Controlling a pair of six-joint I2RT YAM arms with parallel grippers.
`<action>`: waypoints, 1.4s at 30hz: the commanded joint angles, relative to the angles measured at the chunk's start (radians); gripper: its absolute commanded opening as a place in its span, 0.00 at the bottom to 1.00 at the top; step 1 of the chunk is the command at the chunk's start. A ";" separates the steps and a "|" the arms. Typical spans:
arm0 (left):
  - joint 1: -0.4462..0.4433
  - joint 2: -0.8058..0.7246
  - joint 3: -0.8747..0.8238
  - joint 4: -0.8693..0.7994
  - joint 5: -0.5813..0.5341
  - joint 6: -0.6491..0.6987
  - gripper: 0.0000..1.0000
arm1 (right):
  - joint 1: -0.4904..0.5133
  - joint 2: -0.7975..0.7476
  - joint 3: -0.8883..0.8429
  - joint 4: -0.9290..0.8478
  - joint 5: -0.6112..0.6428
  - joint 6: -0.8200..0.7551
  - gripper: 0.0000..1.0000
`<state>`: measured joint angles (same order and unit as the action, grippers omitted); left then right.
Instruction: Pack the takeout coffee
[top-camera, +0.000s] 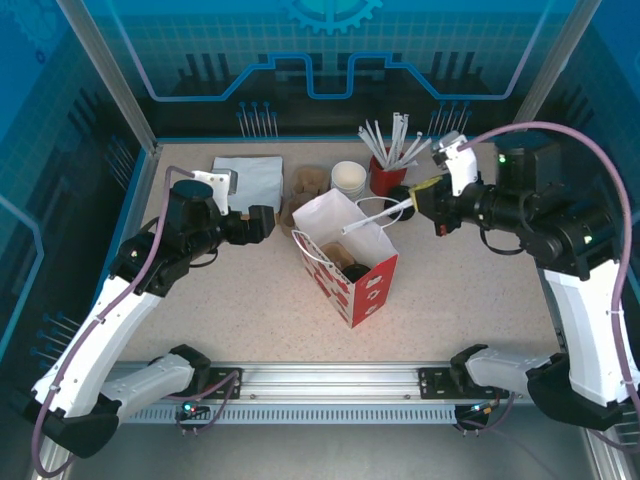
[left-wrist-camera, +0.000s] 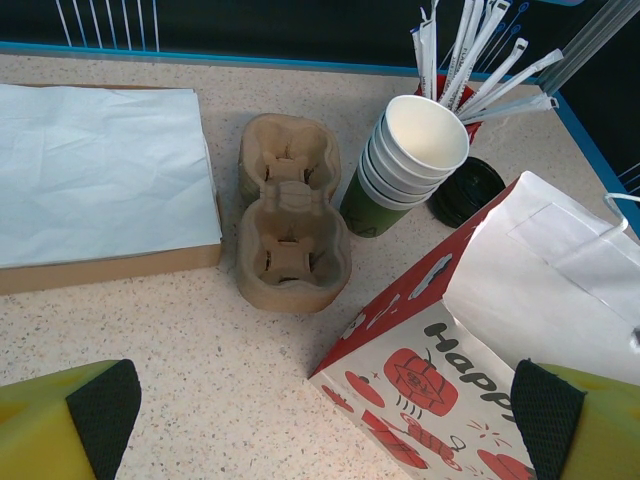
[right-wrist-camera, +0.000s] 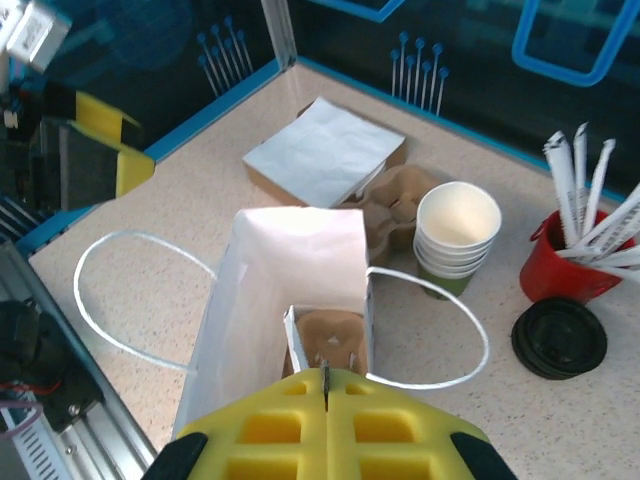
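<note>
Blue-lit panels wall in a speckled table (top-camera: 230, 300), where a white-and-red paper bag (top-camera: 372, 288) stands open in the middle. The takeout coffee (top-camera: 357, 272) sits inside it (only its black lid shows), next to a brown carrier (right-wrist-camera: 325, 338). The left hand (top-camera: 262, 222) hangs just beside the bag, spread wide and empty. The right hand (right-wrist-camera: 325, 380) hovers near the bag's mouth, pressed closed; I cannot tell whether it pinches anything.
</note>
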<state>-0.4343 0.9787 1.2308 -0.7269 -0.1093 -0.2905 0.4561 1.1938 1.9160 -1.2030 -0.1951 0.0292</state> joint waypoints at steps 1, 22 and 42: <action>0.010 -0.010 -0.015 0.015 -0.020 -0.015 0.99 | 0.062 0.021 -0.027 0.029 0.022 0.002 0.02; 0.011 -0.026 -0.040 0.009 -0.023 -0.014 0.99 | 0.258 0.335 -0.059 0.138 0.176 -0.020 0.04; 0.011 -0.048 -0.036 0.018 -0.016 -0.036 0.99 | 0.271 0.422 -0.011 0.153 0.138 0.014 0.35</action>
<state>-0.4343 0.9501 1.1934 -0.7269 -0.1162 -0.3019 0.7139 1.6424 1.8587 -1.0538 -0.0593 0.0360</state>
